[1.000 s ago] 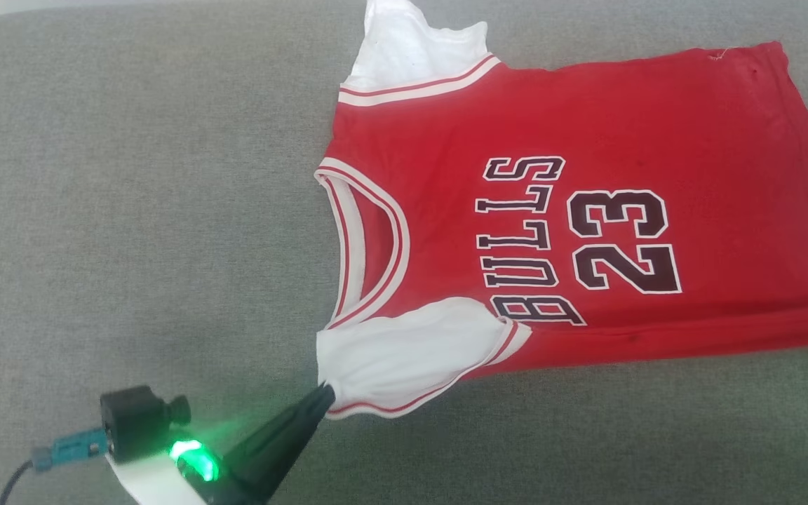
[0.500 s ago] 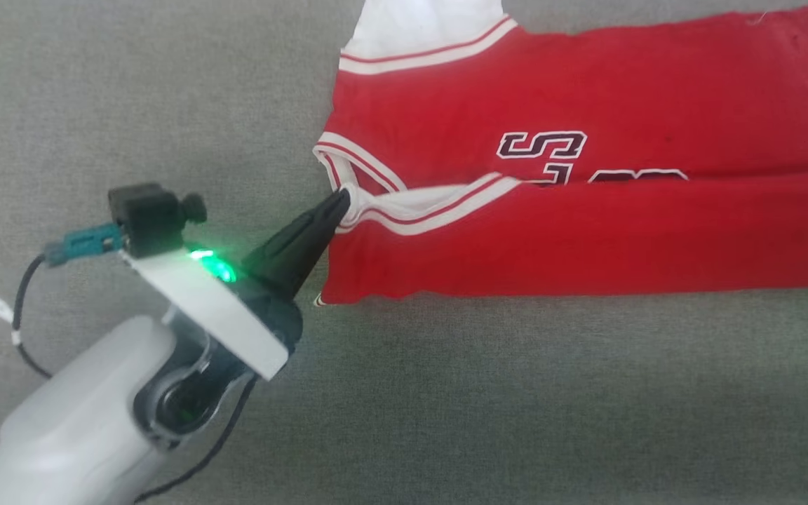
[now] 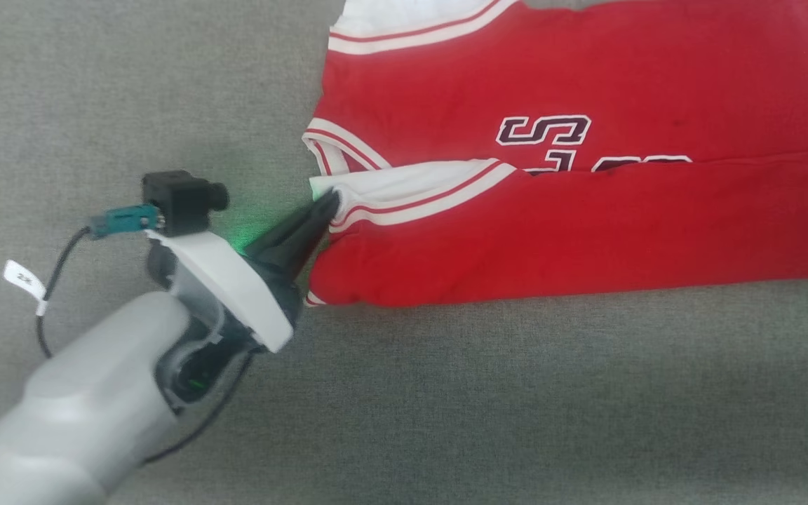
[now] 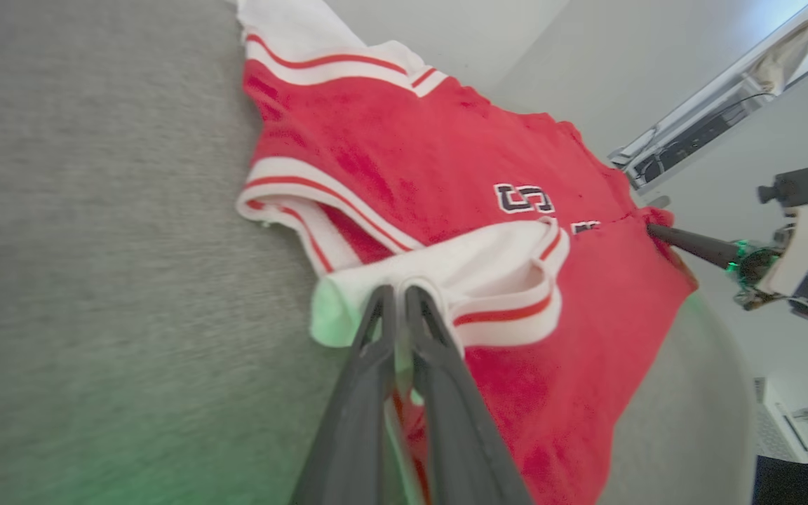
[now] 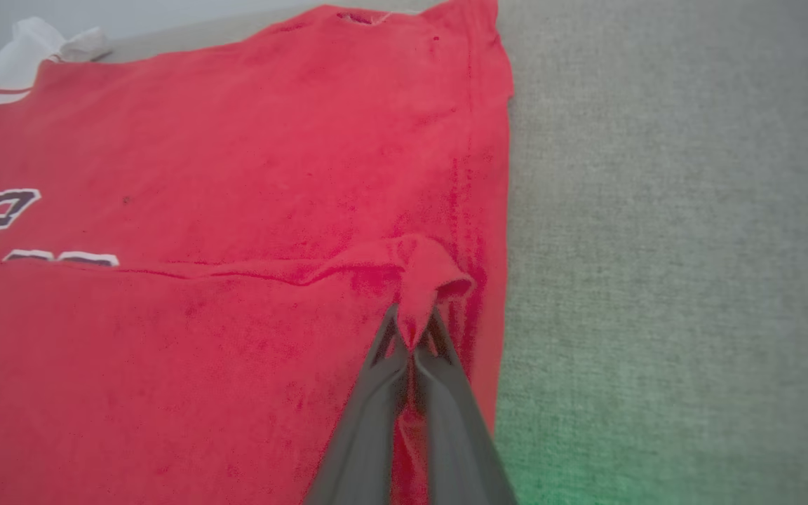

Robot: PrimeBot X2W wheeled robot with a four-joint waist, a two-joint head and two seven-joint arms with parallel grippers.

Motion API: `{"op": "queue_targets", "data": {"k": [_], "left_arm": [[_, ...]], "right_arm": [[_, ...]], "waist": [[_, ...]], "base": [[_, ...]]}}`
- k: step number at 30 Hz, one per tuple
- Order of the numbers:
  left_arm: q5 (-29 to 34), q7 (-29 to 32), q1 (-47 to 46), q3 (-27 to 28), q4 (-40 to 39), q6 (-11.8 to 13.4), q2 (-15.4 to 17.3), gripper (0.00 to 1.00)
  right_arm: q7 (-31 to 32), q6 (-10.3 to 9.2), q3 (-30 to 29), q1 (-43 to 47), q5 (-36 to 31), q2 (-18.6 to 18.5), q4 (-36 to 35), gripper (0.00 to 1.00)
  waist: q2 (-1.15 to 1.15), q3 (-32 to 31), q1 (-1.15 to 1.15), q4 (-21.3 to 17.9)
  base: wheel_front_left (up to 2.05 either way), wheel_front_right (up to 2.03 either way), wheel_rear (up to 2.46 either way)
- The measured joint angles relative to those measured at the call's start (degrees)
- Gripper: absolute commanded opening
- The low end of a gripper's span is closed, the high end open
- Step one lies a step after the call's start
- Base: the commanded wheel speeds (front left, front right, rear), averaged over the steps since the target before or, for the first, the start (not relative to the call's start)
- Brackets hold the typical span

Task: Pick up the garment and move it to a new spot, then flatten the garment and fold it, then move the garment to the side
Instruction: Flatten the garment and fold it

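- Folded over now: the garment (image 3: 586, 231), flat a second ago, has its near half laid across the lettering (image 3: 544, 130), right of centre.
- Meanwhile the left gripper (image 3: 330, 203) pinches the white sleeve (image 4: 460, 273); the right gripper (image 5: 414, 337) pinches the red hem corner (image 5: 425, 280).
- Best to lower both together, edges matched, before letting go.
- Grey woven cushion (image 3: 446, 407) underneath; pale wall (image 4: 446, 35) and a cluttered rack (image 4: 698, 133) beyond.

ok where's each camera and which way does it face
head view: on the head, facing down at the garment on grey fabric; left forearm and left pincer lower left.
left wrist view: on that wrist, facing along its fingers at the white sleeve; right pincer far right.
right wrist view: on that wrist, facing along its fingers at a pinched red corner.
shared: head and left wrist views both show the left pincer on the sleeve.
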Motion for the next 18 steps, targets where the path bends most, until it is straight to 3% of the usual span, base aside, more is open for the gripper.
{"op": "queue_targets", "data": {"k": [5, 8, 12, 13, 18], "left_arm": [[2.3, -0.1, -2.2, -0.9, 3.3, 0.1, 3.0, 1.0], [4.1, 2.8, -4.8, -1.7, 2.3, 1.2, 5.1, 1.0], [3.9, 13.2, -6.9, -4.0, -3.1, 4.8, 8.0, 1.0], [3.9, 13.2, -6.9, -4.0, -3.1, 4.8, 8.0, 1.0], [-3.5, 30.0, -7.4, -6.4, -11.5, 11.3, 10.3, 1.0]], "right_arm": [[-4.2, 0.0, 0.2, 1.1, -1.5, -0.1, -0.1, 1.0], [-6.0, -0.01, -0.4, 2.7, -1.1, -0.5, -0.1, 1.0], [-7.5, -0.01, -2.1, 4.0, -0.6, -1.1, -0.2, 1.0], [-7.5, -0.01, -2.1, 4.0, -0.6, -1.1, -0.2, 1.0], [-8.0, -0.01, -3.3, 4.7, -0.6, -1.3, -0.5, 1.0]], "waist": [[0.0, -3.0, 0.0, 0.4], [0.0, -5.2, 0.0, 0.6], [0.0, -7.8, 0.0, 0.9], [0.0, -7.8, 0.0, 0.9], [0.0, -8.6, 0.0, 0.7]], "base": [[0.0, 0.0, 0.0], [0.0, 0.0, 0.0], [0.0, 0.0, 0.0], [0.0, 0.0, 0.0], [0.0, 0.0, 0.0]]}}
